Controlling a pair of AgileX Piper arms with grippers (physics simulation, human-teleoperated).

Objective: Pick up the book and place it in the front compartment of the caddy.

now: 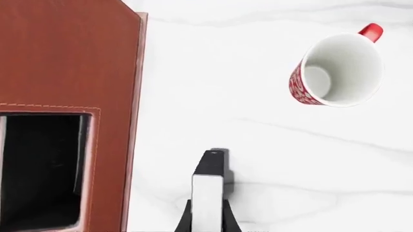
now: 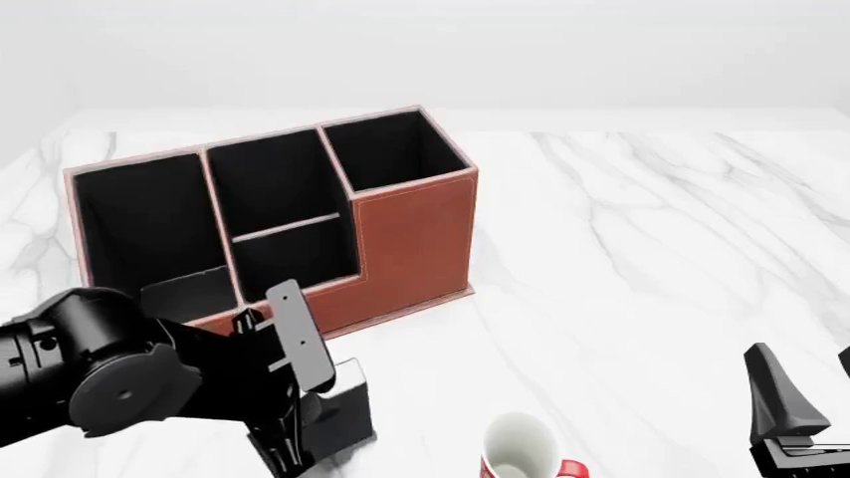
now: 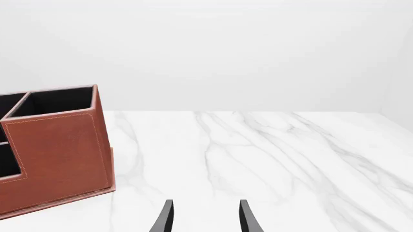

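Left gripper (image 1: 208, 220) clamps the thin, stiff, probably light book (image 1: 208, 193) across its smooth covers; right gripper (image 3: 204, 217) gapes empty.

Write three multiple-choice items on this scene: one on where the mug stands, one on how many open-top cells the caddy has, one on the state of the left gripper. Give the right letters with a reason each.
1. Where is the mug?
A. Inside the caddy
B. On the table, nearer the arms than the caddy
C. In the right gripper

2. How many open-top cells does the caddy have?
A. Two
B. Four
C. Six

3. What is the state of the left gripper?
A. Shut on the book
B. Open above the mug
C. Open and holding nothing

Answers:
1. B: the front view shows it upright on the marble, apart from the caddy.
2. B: the front view shows a wide cell, a divided middle pair and an end cell.
3. A: the left wrist view shows the fingers on either side of the book, white page edge outward.
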